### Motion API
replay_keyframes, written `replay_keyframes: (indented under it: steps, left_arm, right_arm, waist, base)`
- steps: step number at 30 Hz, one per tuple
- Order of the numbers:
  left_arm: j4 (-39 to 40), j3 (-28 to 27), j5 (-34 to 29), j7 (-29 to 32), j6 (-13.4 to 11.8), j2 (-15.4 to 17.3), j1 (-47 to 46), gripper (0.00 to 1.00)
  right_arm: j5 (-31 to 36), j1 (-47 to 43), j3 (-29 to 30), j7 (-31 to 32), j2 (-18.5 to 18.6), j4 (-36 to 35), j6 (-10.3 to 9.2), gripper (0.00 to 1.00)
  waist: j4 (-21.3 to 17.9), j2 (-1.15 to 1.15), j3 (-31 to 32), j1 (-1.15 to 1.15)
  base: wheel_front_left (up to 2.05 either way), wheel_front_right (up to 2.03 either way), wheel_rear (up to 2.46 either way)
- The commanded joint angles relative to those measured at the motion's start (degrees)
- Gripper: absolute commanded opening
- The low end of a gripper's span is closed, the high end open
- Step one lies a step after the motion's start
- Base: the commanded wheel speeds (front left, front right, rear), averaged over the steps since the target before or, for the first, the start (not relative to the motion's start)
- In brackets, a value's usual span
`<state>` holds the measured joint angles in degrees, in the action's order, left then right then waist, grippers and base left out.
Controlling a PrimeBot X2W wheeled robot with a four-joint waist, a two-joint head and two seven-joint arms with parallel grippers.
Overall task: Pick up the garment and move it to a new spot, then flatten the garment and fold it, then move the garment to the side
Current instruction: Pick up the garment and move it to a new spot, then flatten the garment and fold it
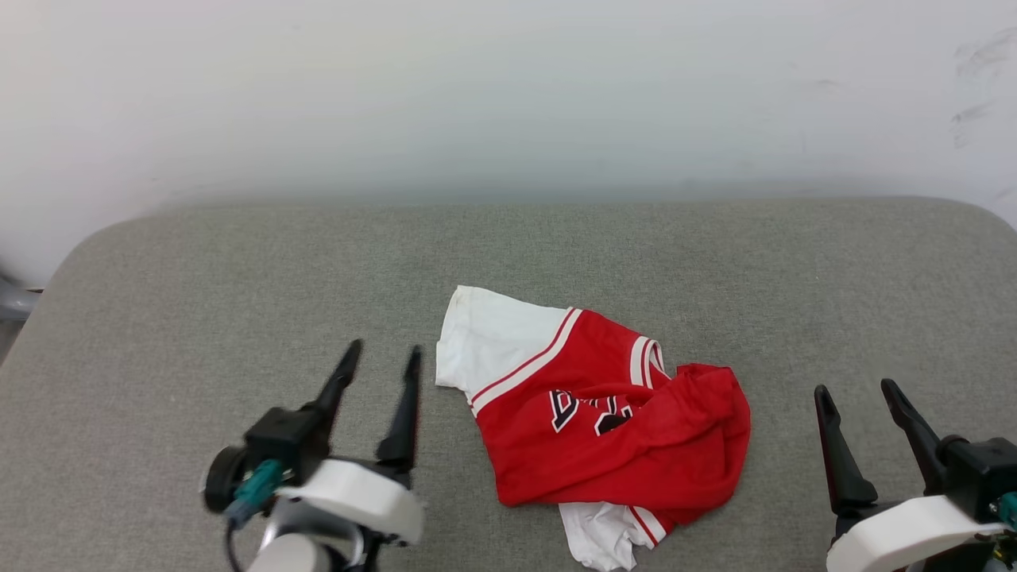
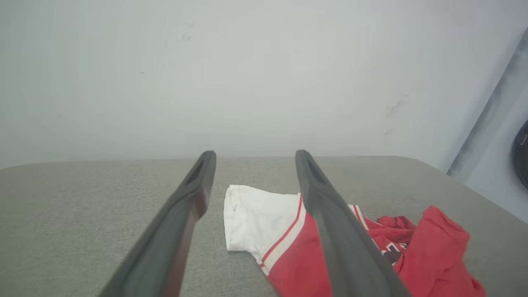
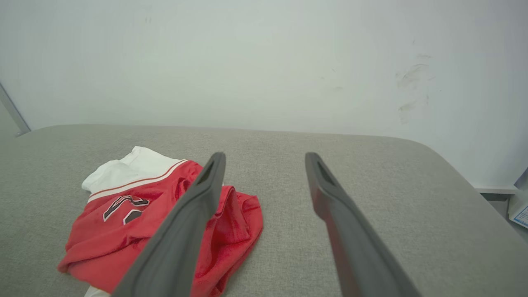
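In the head view the left gripper (image 1: 385, 347) sits at about 7 o'clock, high over the grey padded surface (image 1: 238, 278). Its two dark fingers point toward 12 o'clock and stand spread wide with only bare fabric between them. The tips are just beside the shirt's white sleeve but apart from it.

The shirt (image 1: 604, 405) lies crumpled a little below the middle of the surface, at roughly 6 o'clock in that view and at 3 o'clock from the left gripper. One white sleeve is spread flat at its 10 o'clock corner, edged with red-and-white striped trim. The red body is bunched and folded over itself toward 4 o'clock, so only part of the black, white-outlined lettering shows. A second bit of white cloth pokes out from under the red at the shirt's 6 o'clock edge.

The right gripper (image 1: 854, 387) is at about 4 o'clock in the head view, well apart from the shirt, which lies at its 9 o'clock. Its fingers are also spread wide and hold nothing. In the right wrist view the grey surface shows between them, and the red cloth sits off at 8 o'clock.

A pale wall (image 1: 508, 95) with a few scuff marks rises behind the surface at 12 o'clock.
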<state>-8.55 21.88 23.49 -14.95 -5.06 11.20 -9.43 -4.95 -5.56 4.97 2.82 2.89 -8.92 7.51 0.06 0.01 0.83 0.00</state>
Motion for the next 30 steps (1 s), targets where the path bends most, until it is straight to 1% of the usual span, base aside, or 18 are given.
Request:
replay_keyframes:
  steps: [1,5,8,12,16,19,20,22,26,30]
  left_arm:
    - [0.4,-1.5,0.0,-0.3,-0.3,0.8,1.7,1.0]
    - [1.2,-5.4,-0.4,-0.3,-0.8,2.3,4.7,1.0]
    - [1.4,-7.1,-0.7,-0.3,-0.8,3.0,6.7,1.0]
    - [1.3,-8.1,-0.7,-0.3,-0.1,3.5,8.1,1.0]
    - [0.9,-8.1,-0.9,-0.3,0.5,3.3,8.1,1.0]
    - [0.8,-7.9,-1.1,-0.3,1.0,2.9,7.8,1.0]
    - [0.7,-7.8,-1.2,-0.3,1.0,2.8,7.6,1.0]
    - [0.6,-7.6,-1.3,-0.3,1.3,2.6,7.2,1.0]
    - [0.5,-7.3,-1.7,-0.3,1.8,1.9,6.6,1.0]
    - [0.6,-7.2,-1.9,-0.3,2.2,1.4,5.8,1.0]
  right_arm:
    - [-0.3,-1.0,0.1,-0.1,0.0,-0.1,-0.04,1.0]
    - [-0.6,-1.9,0.2,0.0,0.0,0.2,-0.04,1.0]
    - [-0.6,-2.4,0.3,0.2,0.0,0.2,-0.04,1.0]
    - [-0.8,-2.8,0.3,0.5,0.0,0.0,-0.04,1.0]
    - [0.2,-3.0,-0.2,1.5,0.0,0.3,-0.04,1.0]
    - [-1.9,-3.1,-0.2,3.6,0.0,1.4,-0.04,1.0]
    - [-3.6,-3.1,-0.5,5.2,0.0,2.1,-0.04,1.0]
    - [-4.9,-2.9,-0.8,8.6,0.0,2.9,-0.04,1.0]
    - [-7.3,-0.8,-2.5,18.5,0.0,4.5,-0.04,1.0]
    - [-8.7,1.4,-5.5,27.0,2.7,5.5,-0.04,1.0]
  waist:
    - [0.0,-0.01,0.2,0.0]
    - [-0.1,-0.01,0.8,0.0]
    - [-0.3,-0.01,0.9,0.0]
    - [-0.4,-0.01,1.0,0.0]
    - [-0.2,-0.01,0.8,0.0]
    - [0.0,-0.01,0.6,0.0]
    - [0.2,-0.01,0.5,0.0]
    - [0.6,-0.01,0.3,0.0]
    - [1.7,-0.01,-0.4,0.0]
    - [3.1,-0.01,-1.7,0.0]
  base:
    - [0.0,0.0,0.0]
    - [0.0,0.0,0.0]
    - [0.0,0.0,0.0]
    - [0.0,0.0,0.0]
    - [0.0,0.0,0.0]
    - [0.0,0.0,0.0]
    - [0.0,0.0,0.0]
    - [0.0,0.0,0.0]
    - [0.0,0.0,0.0]
    - [0.0,0.0,0.0]
